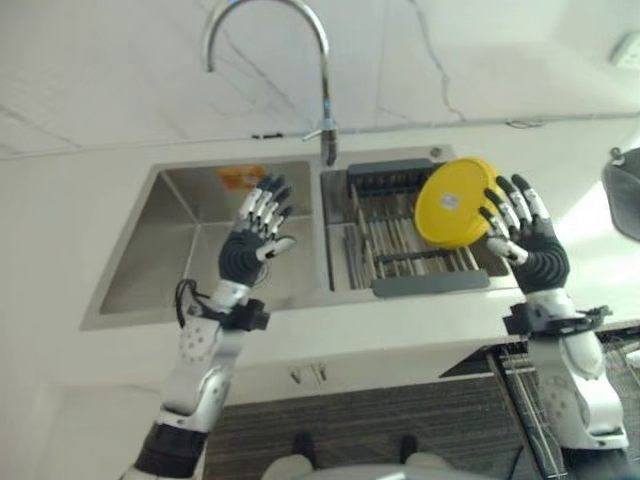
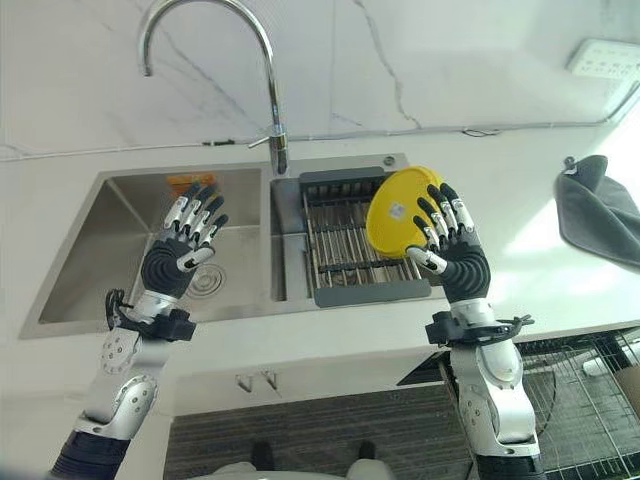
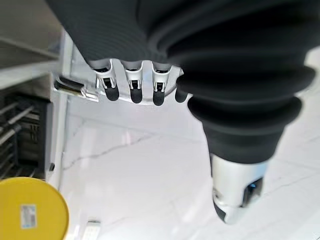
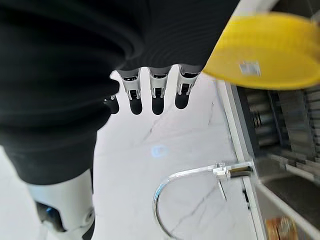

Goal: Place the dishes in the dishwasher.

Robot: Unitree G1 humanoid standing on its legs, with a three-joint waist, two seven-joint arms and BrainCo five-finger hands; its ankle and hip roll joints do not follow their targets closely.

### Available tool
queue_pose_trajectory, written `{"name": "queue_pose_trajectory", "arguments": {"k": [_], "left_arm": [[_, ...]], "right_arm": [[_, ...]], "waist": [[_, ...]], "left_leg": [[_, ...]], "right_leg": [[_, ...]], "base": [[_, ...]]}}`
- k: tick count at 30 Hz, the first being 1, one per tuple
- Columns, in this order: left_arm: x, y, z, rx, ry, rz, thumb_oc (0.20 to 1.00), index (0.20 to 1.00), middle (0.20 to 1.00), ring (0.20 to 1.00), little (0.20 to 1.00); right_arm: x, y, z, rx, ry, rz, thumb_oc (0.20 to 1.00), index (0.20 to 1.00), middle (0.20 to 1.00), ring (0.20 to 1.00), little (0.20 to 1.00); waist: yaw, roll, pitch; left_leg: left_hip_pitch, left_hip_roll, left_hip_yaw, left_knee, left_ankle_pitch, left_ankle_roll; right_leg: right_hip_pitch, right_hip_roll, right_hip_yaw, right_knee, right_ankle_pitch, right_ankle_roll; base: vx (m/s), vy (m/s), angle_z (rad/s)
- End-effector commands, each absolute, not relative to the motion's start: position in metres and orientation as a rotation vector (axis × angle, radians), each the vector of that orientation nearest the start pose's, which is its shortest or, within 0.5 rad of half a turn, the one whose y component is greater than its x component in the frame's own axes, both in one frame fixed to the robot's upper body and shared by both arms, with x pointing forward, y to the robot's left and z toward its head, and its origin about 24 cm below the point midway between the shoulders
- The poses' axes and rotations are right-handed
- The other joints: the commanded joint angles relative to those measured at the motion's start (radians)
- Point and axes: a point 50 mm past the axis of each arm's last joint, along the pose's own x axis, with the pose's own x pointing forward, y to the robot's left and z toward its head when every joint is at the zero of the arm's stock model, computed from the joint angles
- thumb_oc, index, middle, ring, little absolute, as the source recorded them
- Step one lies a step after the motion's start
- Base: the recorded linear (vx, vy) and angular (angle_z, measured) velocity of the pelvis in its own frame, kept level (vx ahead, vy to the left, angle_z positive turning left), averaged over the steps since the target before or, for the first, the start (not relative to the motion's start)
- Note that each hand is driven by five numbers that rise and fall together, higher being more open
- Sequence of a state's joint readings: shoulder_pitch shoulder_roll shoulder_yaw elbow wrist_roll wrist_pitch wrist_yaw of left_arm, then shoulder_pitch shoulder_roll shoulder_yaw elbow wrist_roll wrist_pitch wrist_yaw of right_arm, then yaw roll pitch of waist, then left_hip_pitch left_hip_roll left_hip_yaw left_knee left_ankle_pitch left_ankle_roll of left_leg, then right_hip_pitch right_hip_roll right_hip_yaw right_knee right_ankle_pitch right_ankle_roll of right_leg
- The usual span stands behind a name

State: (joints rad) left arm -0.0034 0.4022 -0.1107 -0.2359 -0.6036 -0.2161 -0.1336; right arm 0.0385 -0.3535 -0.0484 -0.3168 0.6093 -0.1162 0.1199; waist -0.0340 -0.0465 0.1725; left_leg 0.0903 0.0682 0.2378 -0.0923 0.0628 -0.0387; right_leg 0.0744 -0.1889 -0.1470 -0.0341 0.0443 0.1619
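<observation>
Yellow plate [image 2: 400, 212]: round, plain bright yellow, small white sticker near its centre, shallow rim. It stands tilted on edge in the dish rack [image 2: 345, 245], leaning at the rack's far right corner, just beside the right robot hand [image 2: 455, 250] on its inner side. From the head views I cannot tell if the fingertips touch the plate; the plate's right edge is partly hidden behind the fingers [image 2: 440, 215].

Right robot hand: raised, palm toward the plate, fingers straight and spread wide, holding nothing. In the right wrist view the fingers [image 4: 157, 95] stick out straight, with the plate [image 4: 270, 50] close past them.

Left robot hand [image 1: 255, 240]: also raised, fingers straight and spread, empty, hovering over the left sink basin [image 1: 175, 250]. The plate is well apart from it, across the divider to its right. Left wrist view shows its fingers [image 3: 132, 87] extended, with the plate [image 3: 30, 210] in a corner.

Dish rack: metal wire with dark grey ends, sits in the right basin, between the two hands but nearer the right one. Faucet [image 2: 270, 90] arches beyond both hands. Grey cloth [image 2: 600, 210] lies on the white surface [image 2: 500, 150], to the right of the right robot hand, apart from it.
</observation>
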Motion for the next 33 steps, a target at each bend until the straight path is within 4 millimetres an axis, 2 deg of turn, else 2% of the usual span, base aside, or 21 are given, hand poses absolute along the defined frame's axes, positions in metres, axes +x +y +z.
{"name": "queue_pose_trajectory", "arguments": {"k": [1, 4, 11, 19, 23, 33], "left_arm": [[0.242, 0.173, 0.159, -0.112, -0.572, -0.383, 1.0, 1.0, 1.0, 1.0, 1.0], [0.24, 0.17, 0.163, -0.13, -0.591, -0.385, 1.0, 1.0, 1.0, 1.0, 1.0], [0.241, 0.168, 0.153, -0.138, -0.535, -0.361, 1.0, 1.0, 1.0, 1.0, 1.0], [0.243, 0.165, 0.147, -0.148, -0.511, -0.365, 1.0, 1.0, 1.0, 1.0, 1.0], [0.244, 0.165, 0.143, -0.157, -0.496, -0.375, 1.0, 1.0, 1.0, 1.0, 1.0], [0.25, 0.159, 0.138, -0.161, -0.468, -0.409, 1.0, 1.0, 1.0, 1.0, 1.0]], "right_arm": [[0.242, -0.202, 0.162, 0.22, -0.559, 0.175, 1.0, 1.0, 1.0, 1.0, 1.0], [0.245, -0.211, 0.173, 0.197, -0.6, 0.113, 1.0, 1.0, 1.0, 1.0, 1.0], [0.244, -0.231, 0.184, 0.128, -0.611, -0.01, 1.0, 1.0, 1.0, 1.0, 1.0], [0.257, -0.241, 0.18, 0.119, -0.526, -0.034, 1.0, 1.0, 1.0, 1.0, 1.0], [0.269, -0.25, 0.174, 0.037, -0.465, -0.091, 1.0, 1.0, 1.0, 1.0, 1.0], [0.294, -0.264, 0.165, 0.037, -0.36, -0.154, 1.0, 1.0, 1.0, 1.0, 1.0]], "waist": [[0.008, 0.015, -0.006], [0.013, 0.019, -0.021], [-0.011, 0.025, -0.054], [-0.009, 0.026, -0.077], [0.003, 0.025, -0.086], [0.03, 0.027, -0.098]], "left_leg": [[-0.01, 0.082, -0.038, 0.005, -0.075, -0.021], [-0.011, 0.1, -0.018, 0.005, -0.073, -0.033], [0.012, 0.132, -0.002, 0.005, -0.083, -0.051], [0.029, 0.145, 0.0, 0.005, -0.092, -0.06], [0.035, 0.155, -0.001, 0.005, -0.09, -0.066], [0.041, 0.156, -0.019, 0.005, -0.092, -0.073]], "right_leg": [[0.004, -0.034, -0.074, -0.017, -0.013, 0.028], [0.001, -0.021, -0.077, -0.053, -0.006, 0.022], [0.02, 0.009, -0.054, -0.053, -0.036, 0.0], [0.027, 0.021, -0.056, -0.053, -0.045, -0.009], [0.032, 0.028, -0.067, -0.053, -0.049, -0.015], [0.042, 0.029, -0.093, -0.053, -0.052, -0.022]], "base": [[-0.03, -0.167, -0.23], [-0.01, -0.128, -0.02], [0.04, -0.078, -0.04], [-0.01, -0.028, -0.05], [-0.01, -0.018, 0.0], [0.0, 0.001, 0.02]]}}
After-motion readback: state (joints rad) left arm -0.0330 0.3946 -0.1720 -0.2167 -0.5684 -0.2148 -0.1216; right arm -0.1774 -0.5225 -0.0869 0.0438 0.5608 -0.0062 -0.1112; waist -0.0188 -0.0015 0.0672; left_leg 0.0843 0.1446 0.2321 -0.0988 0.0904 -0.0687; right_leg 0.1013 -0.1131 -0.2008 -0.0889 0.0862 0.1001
